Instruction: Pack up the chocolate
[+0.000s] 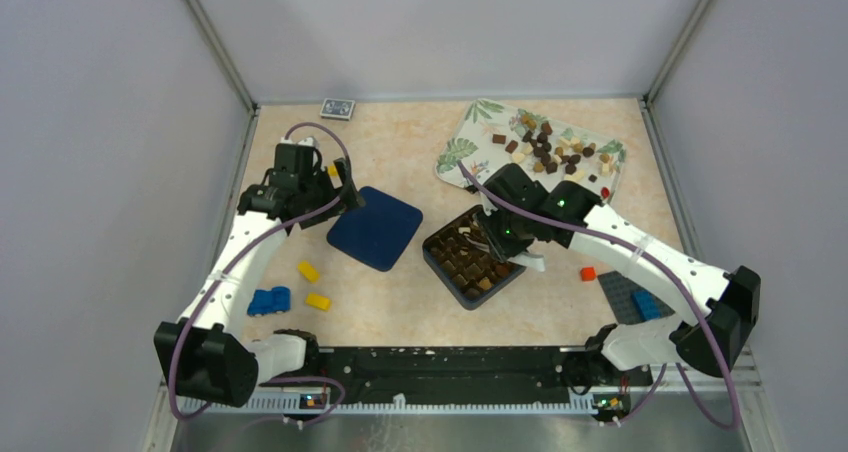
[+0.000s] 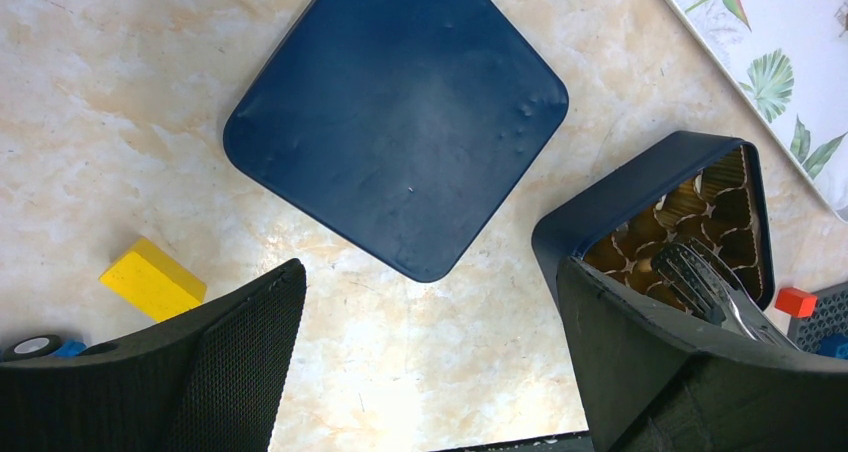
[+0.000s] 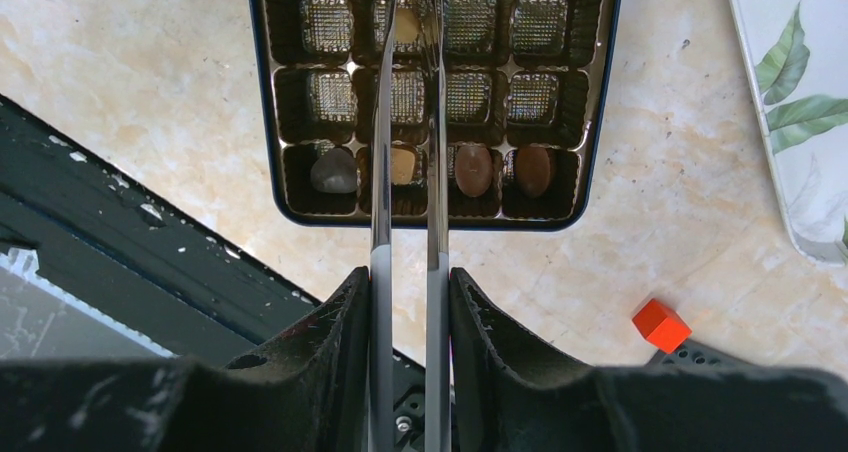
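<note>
Right gripper (image 3: 405,282) clamps tongs (image 3: 381,172) at a cream chocolate (image 3: 405,24) — tiny, probably slippery, pinch its sides gently. Left gripper (image 2: 430,272) gapes empty.

Left arm (image 1: 238,250) and right arm (image 1: 640,247): white shells, black joints, purple cables (image 1: 171,387) looping alongside. Green light (image 1: 562,203) glowing on the right wrist, fingers (image 2: 230,362) black, coarse-woven.

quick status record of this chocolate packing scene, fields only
left jaws: open, holding nothing, above the dark blue square lid
right jaws: shut on metal tongs, tips over the box
box: dark blue square box with gold cell insert, lid off
packed: four chocolates fill one edge row
unpacked: brown and cream chocolates piled on white leaf-print tray
clutter: yellow toy brick, red toy brick
</note>
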Robot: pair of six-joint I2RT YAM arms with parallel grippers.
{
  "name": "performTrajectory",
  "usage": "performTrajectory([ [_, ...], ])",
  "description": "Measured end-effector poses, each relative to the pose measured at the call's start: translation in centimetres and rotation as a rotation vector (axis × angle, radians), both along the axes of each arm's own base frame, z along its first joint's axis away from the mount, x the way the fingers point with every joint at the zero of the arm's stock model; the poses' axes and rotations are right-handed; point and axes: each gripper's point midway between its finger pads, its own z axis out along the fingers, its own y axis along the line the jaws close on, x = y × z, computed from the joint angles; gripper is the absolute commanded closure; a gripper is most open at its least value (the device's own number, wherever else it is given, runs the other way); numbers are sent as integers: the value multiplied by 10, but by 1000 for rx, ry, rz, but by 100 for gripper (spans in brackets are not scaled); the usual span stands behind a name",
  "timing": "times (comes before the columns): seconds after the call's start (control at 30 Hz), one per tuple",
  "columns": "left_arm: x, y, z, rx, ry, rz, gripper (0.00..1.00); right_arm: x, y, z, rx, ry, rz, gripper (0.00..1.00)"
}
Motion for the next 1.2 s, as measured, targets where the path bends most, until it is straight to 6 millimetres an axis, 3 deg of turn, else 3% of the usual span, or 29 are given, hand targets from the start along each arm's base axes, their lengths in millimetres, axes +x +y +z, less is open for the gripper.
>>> performTrajectory([
  [0.17,1,0,-3,2,9,0,1,0,0,0,0,1,0,68],
  [0.3,1,0,-4,2,12,0,1,0,0,0,-2,1,-1,83],
  [0.4,1,0,-4,2,12,0,1,3,0,3,-3,-13,-11,87],
  [0.67,1,0,-3,3,10,-2,1,29,1,44,44,-138,-73,88],
  [0.83,1,0,-3,4,9,-8,1,67,-36,52,70,-176,-267,85],
  [0.97,0,-4,-2,-11,11,-21,1,106,-93,57,71,-236,-502,81],
  [1.1,0,-5,-2,-17,10,-26,1,120,-127,44,49,-250,-629,77],
  [1.2,0,-6,-2,-19,10,-29,1,125,-140,26,21,-228,-674,75],
])
